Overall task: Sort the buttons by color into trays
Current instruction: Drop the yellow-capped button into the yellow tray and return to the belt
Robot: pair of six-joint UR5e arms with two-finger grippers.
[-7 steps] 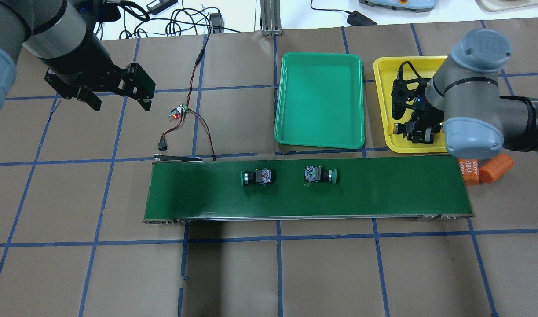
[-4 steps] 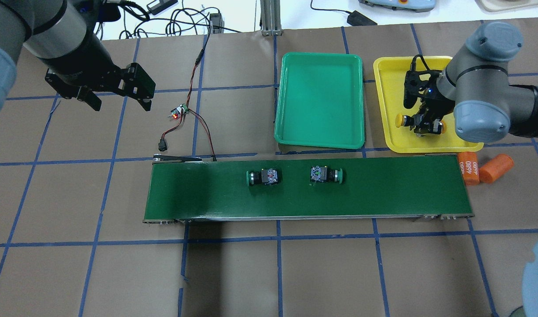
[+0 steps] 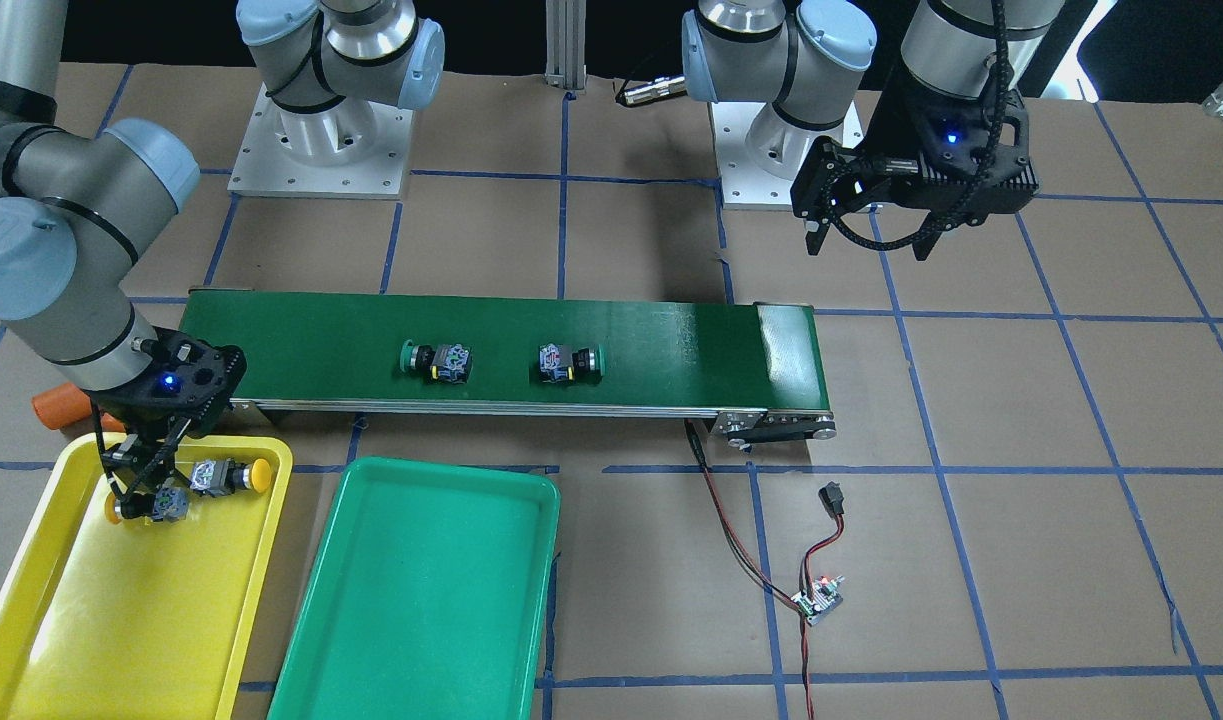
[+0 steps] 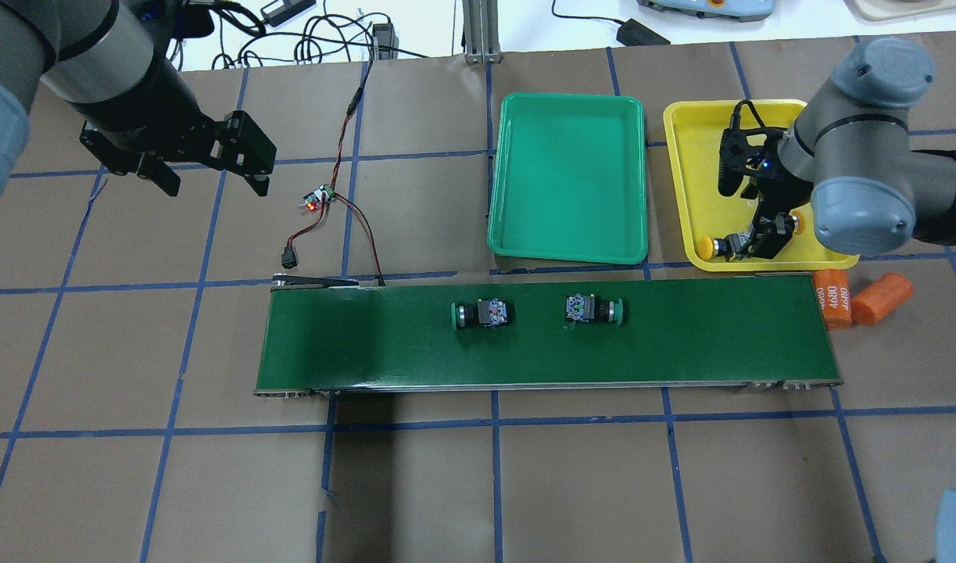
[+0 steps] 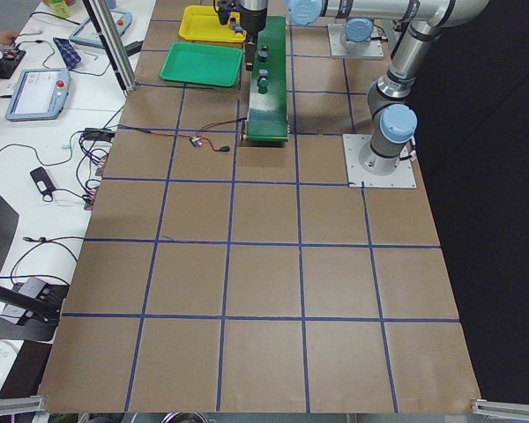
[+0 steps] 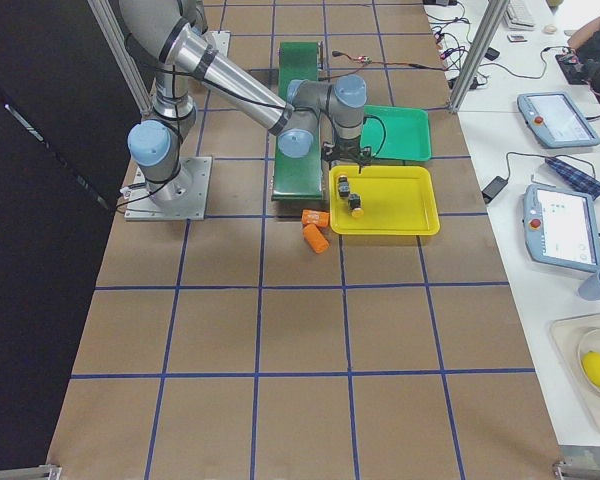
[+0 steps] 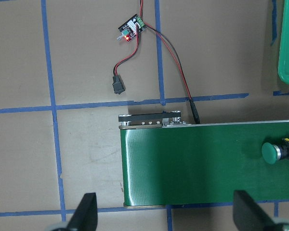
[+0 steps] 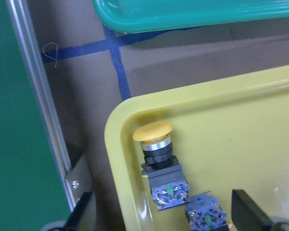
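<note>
1. On the papered table (image 4: 134, 469), green buttons (image 4: 484, 313) (image 4: 592, 310) lie midway on the conveyor belt (image 4: 352, 344); yellow buttons (image 8: 160, 163) (image 8: 206, 216) rest in the yellow tray's (image 3: 71, 620) belt-side corner.
2. The right gripper (image 8: 163, 211), above them, and the left gripper (image 4: 212, 181) are held wide, empty.
3. The yellow buttons may be clipped on withdrawal.

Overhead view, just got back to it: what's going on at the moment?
The right gripper hangs open over the yellow tray's corner nearest the belt, where both yellow buttons lie. The two green buttons lie on the belt, and the green tray holds nothing. The left gripper hovers open over the table off the belt's other end, holding nothing.
</note>
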